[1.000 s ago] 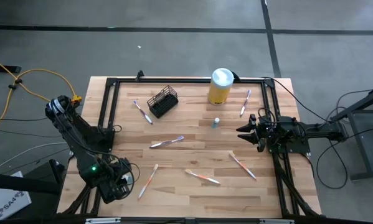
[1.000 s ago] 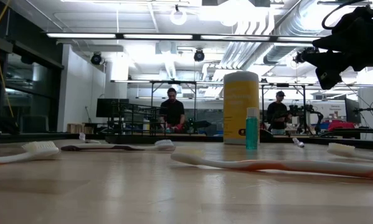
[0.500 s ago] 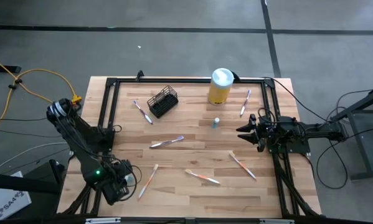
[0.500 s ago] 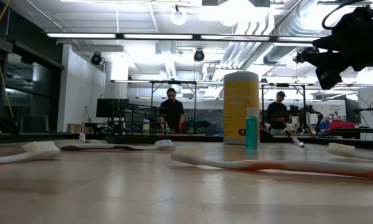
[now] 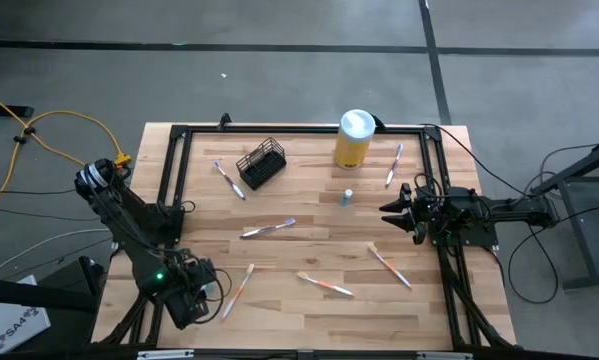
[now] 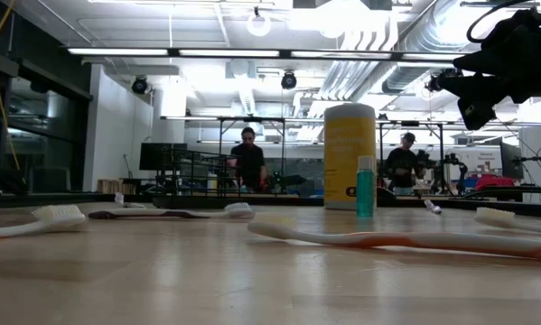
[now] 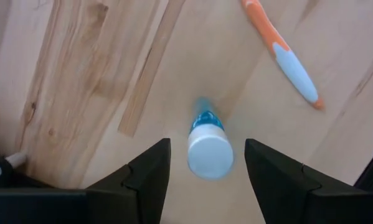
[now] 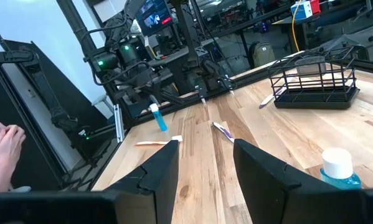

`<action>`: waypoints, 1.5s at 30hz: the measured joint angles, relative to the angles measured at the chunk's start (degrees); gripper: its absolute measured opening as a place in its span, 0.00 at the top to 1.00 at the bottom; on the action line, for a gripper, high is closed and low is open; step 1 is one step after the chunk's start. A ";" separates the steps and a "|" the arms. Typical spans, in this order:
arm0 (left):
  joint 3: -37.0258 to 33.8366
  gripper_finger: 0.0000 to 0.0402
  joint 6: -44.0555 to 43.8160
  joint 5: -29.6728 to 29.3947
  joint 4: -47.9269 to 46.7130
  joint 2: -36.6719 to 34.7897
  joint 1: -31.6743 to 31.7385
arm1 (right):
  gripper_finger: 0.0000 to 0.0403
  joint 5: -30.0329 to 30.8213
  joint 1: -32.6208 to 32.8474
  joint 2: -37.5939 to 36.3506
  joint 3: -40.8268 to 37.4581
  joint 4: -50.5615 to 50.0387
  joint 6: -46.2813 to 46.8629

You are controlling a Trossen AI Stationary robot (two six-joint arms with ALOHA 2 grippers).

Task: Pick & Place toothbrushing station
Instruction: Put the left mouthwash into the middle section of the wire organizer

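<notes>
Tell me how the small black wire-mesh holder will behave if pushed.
The small black wire-mesh holder looks empty and open-walled, so probably light and apt to slide on the wooden table. It appears to stand upright, so tipping seems possible; thin wires may flex slightly.

A: low view basically chops off the right gripper at the top right edge, only a dark lump shows

B: yeah, and the wire-mesh holder is just a faint dark frame back there. Left wrist view blurs the small bottle; the orange toothbrush runs off the top
</notes>
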 joint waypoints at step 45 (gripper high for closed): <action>-3.37 0.50 2.54 1.31 5.33 2.94 0.78 | 0.64 0.01 0.00 0.00 0.00 0.00 0.00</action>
